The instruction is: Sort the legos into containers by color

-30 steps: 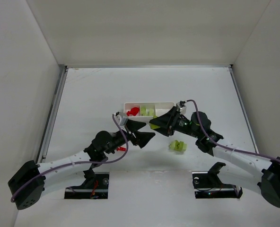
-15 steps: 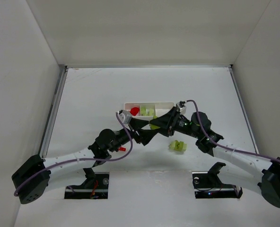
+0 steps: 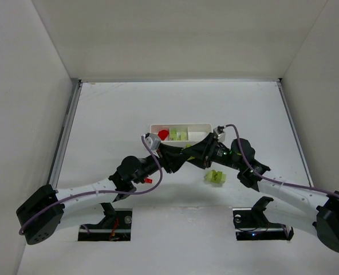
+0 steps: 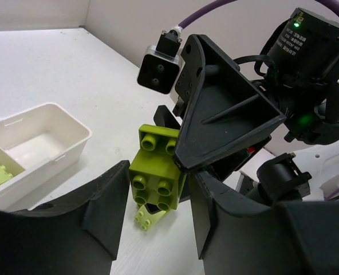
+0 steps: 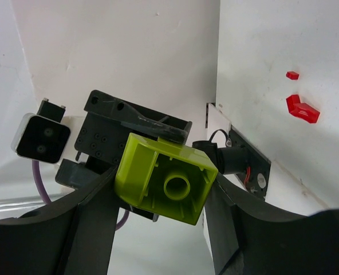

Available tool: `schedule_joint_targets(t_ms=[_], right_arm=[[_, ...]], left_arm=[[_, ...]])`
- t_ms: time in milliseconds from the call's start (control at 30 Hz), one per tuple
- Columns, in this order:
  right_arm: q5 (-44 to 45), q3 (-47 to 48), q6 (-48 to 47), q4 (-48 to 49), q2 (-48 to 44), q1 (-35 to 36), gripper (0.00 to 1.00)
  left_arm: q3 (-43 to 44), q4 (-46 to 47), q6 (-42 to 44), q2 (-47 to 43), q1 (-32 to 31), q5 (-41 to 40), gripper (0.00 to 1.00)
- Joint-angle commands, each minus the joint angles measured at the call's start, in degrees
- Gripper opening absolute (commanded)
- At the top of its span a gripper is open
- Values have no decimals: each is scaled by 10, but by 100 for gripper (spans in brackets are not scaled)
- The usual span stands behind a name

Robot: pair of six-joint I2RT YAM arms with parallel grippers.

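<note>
1. The two claws meet tip to tip above the worktop (image 3: 112, 114), just on the near side of the white tray (image 3: 181, 124).
2. The right claw (image 5: 158, 189) is clamped on a yellow-green brick (image 4: 155, 169). One black finger presses each side, and the brick's hollow underside faces that claw's wrist.
3. The left claw (image 4: 159, 177) comes at the same brick from the opposite side. Its fingers (image 4: 106, 212) sit close against the brick's two flanks, studs towards it. From where I stand I cannot tell whether they are actually squeezing it.
4. The held brick is off the worktop, caught between both claws.
5. Beyond the claws, the tray's end compartment on the left claw's side holds a red brick (image 3: 163, 134). The middle compartment holds yellow-green bricks (image 3: 178, 135).
6. Another yellow-green brick (image 3: 216, 176) lies loose on the worktop, nearer than the right claw and beside its arm.
7. A small red piece (image 5: 301, 109) lies on the worktop, nearer than the claws, beside the left arm.
</note>
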Motion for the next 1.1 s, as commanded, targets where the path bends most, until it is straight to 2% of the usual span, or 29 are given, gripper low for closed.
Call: schedule_joint_targets(t_ms=[0, 433, 867, 1067], right_arm=[[-2, -6, 12, 39, -14, 2, 39], [-14, -7, 12, 32, -40, -32, 39], [-33, -5, 6, 26, -42, -61, 39], [-31, 10, -32, -6, -34, -79, 39]], left_arm=[[24, 40, 7, -8, -3, 2, 40], [18, -5, 7, -31, 2, 28, 27], [10, -52, 7, -65, 28, 39, 22], [-4, -68, 0, -95, 48, 25, 22]])
